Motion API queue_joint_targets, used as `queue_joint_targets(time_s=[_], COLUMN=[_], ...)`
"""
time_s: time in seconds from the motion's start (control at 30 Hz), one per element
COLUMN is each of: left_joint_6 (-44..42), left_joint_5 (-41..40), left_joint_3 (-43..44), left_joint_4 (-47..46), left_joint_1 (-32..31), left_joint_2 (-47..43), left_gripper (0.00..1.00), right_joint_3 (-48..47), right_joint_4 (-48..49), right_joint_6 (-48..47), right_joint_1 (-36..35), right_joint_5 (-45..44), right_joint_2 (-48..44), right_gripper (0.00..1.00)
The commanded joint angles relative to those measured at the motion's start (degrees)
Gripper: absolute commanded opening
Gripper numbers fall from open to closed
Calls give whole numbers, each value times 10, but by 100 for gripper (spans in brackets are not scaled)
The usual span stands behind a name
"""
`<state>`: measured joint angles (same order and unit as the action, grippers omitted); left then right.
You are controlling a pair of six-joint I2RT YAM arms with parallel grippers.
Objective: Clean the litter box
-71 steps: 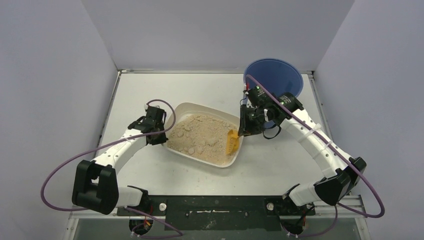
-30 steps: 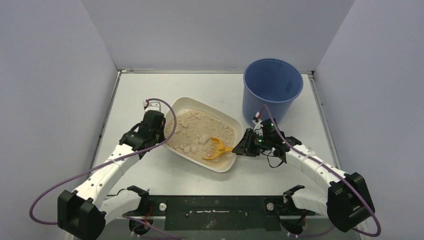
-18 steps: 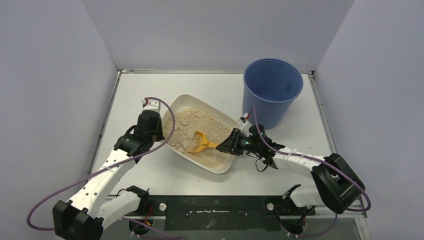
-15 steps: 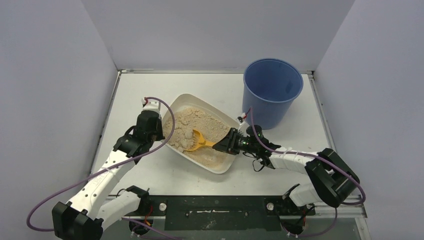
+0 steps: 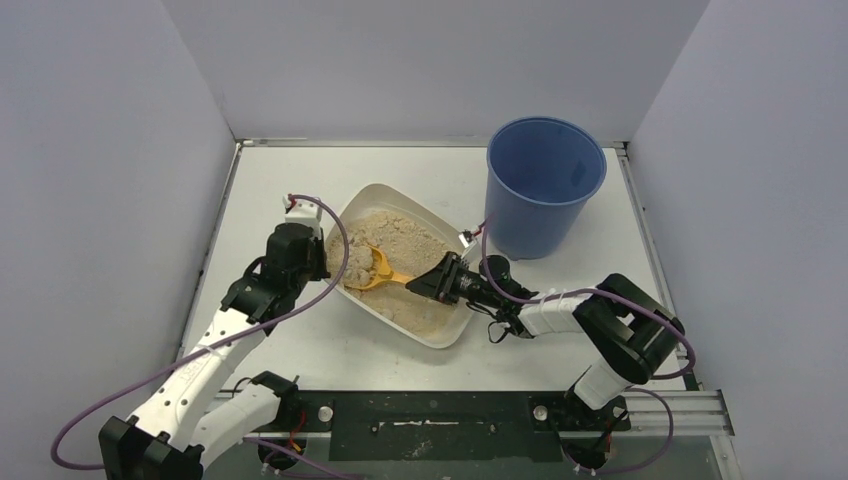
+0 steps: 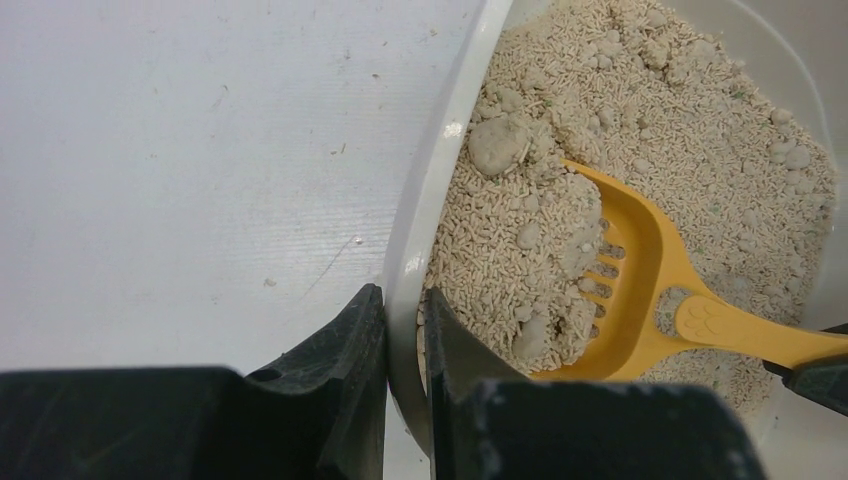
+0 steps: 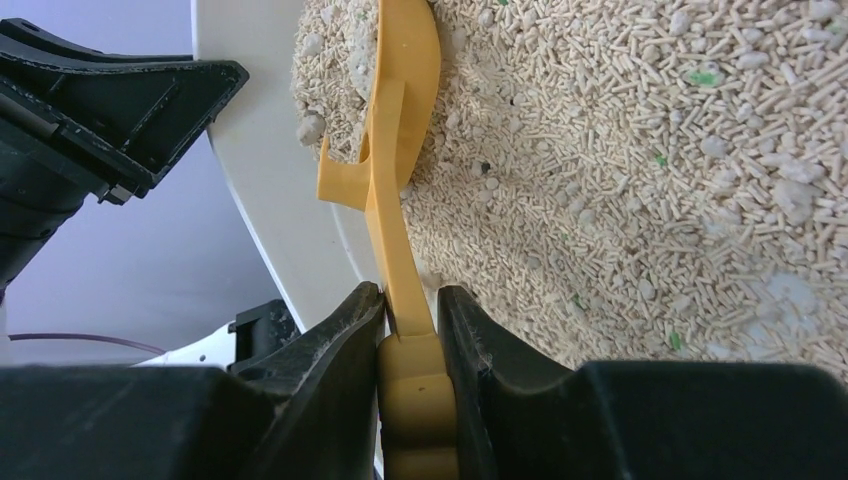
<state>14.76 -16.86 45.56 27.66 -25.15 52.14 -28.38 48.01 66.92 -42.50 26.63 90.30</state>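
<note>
Mid-table beside the bucket (image 5: 540, 215) sits the box (image 5: 430, 338), my left gripper (image 6: 404, 310) pinching its left rim. My right gripper (image 7: 410, 305), clamped on the scoop (image 6: 640, 290) handle, is mid-scoop with clumps (image 6: 500, 145) heaped at that wall; next I'd lift level toward the bucket. A second ago I held the scoop's handle near the right rim.

I count one litter box (image 5: 432, 341), one orange scoop (image 5: 385, 275), one blue bucket (image 5: 545, 215), and two grippers (both mine): left gripper (image 6: 403, 296), right gripper (image 7: 410, 300).
</note>
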Motion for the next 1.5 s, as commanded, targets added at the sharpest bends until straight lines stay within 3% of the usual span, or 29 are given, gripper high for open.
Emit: queue_joint_targets(time_s=[0.0,0.37,0.47,0.57,0.67,0.77,1.03,1.27,1.47], left_joint_6=[-29,-41,-39,-41,-34,-22,-2,5,11], left_joint_5=[129,94,81,54,21,-2,-56,-63,-71], left_joint_3=[18,40,40,33,28,21,15,4,6], left_joint_4=[-78,-59,-57,-59,-55,-59,-53,-61,-56], left_joint_1=[-34,-35,-35,-35,-35,-35,-35,-33,-31], left_joint_2=[-39,-71,-73,-75,-71,-63,-38,-25,-16], left_gripper=[0,0,0,0,0,0,0,0,0], right_joint_3=[-17,25,86,94,137,124,194,195,219], right_joint_4=[63,178,251,290,344,346,371,282,275], right_joint_6=[-3,31,78,92,114,115,122,87,105], right_joint_1=[-9,-12,12,15,24,25,55,61,76], right_joint_5=[-57,-26,-51,-13,-49,-9,-22,3,6], right_joint_2=[34,34,26,34,24,26,-32,-127,-177], right_gripper=[0,0,0,0,0,0,0,0,0])
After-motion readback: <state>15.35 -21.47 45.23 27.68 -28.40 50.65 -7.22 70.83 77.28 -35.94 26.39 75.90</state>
